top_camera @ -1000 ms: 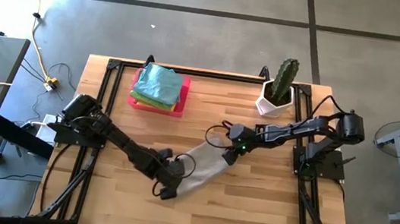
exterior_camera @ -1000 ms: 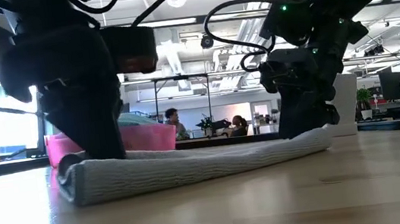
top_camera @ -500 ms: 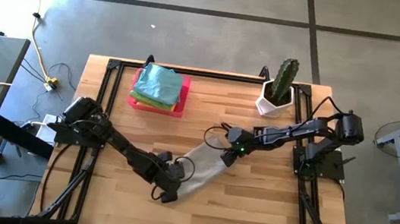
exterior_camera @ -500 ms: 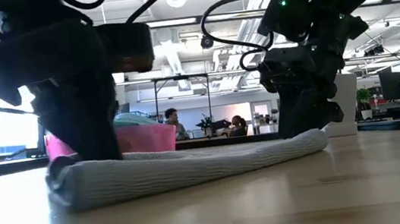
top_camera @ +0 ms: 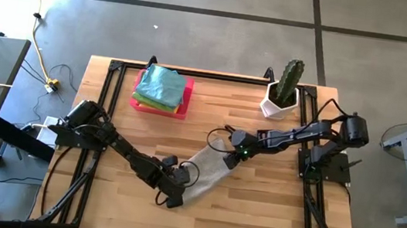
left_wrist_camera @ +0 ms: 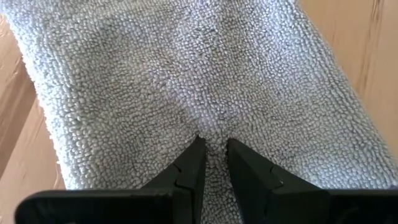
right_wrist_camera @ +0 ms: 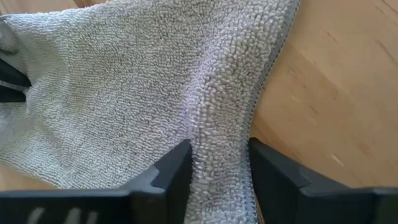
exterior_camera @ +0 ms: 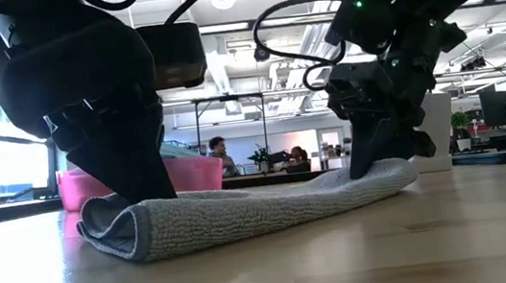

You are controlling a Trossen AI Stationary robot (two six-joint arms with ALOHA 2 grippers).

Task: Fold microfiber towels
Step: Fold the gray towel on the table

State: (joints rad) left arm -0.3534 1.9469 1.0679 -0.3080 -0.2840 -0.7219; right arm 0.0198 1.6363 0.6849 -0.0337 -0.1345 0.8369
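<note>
1. At table centre, slightly toward 5 o'clock in the high view, the grey towel [top_camera: 208,171] lies as a narrow folded strip running from 7 o'clock up to 1 o'clock. In the low view it sits flat on the wood with a rolled, doubled edge at the left-arm end.
2. Left gripper [top_camera: 172,196] sits at the strip's 7 o'clock end. In its wrist view the fingers [left_wrist_camera: 189,168] are drawn nearly together and pinch a small ridge of the grey pile between them.
3. Right gripper [top_camera: 231,158] sits at the strip's 1 o'clock end. Its wrist view shows the fingers [right_wrist_camera: 174,168] spread moderately, straddling a raised fold of cloth along the hemmed edge; judged a loose pinch on the grey towel, not a firm clamp.
4. Pink tray [top_camera: 136,103] at 11 o'clock from the strip, well apart, carries a stack of folded towels [top_camera: 163,87]: teal-blue on top, green and yellow edges showing beneath. Exact count not readable.
5. Potted cactus [top_camera: 285,89] stands at 1 o'clock near the far table edge, clear of the work.
6. Progress, judged: the stacked cloths are done; the grey one looks like the last, partway folded. Remaining: a further fold across its length, then placement on the stack.
</note>
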